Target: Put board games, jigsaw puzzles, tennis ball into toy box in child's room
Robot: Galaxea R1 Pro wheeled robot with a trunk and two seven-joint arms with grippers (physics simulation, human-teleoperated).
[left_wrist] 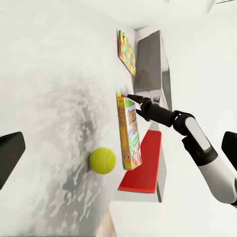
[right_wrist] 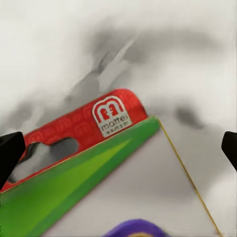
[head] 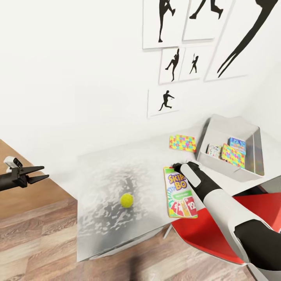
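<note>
Head view, near to far. One red chair seat (head: pixel 207 230) under the pale grey desk (head: pixel 101 234) at its near right corner. One small fuzzy yellow-green tennis ball (head: pixel 126 200) alone near the desk's middle. One flat green-edged SKIP BO game box (head: pixel 179 192) by the near right edge, lying flat. Right gripper (head: pixel 176 167) at the box's far end; right wrist view shows its fingertips spread wide on either side of the box's red end, not clamped. Left gripper (head: pixel 41 173) off the desk's left edge over wood floor, jaws parted, holding nothing. One square multicoloured puzzle panel (head: pixel 182 143) beyond, flat on the desk. One light grey plastic bin (head: pixel 249 134) at the far right corner, holding one puzzle panel and two colourful boxes.
</note>
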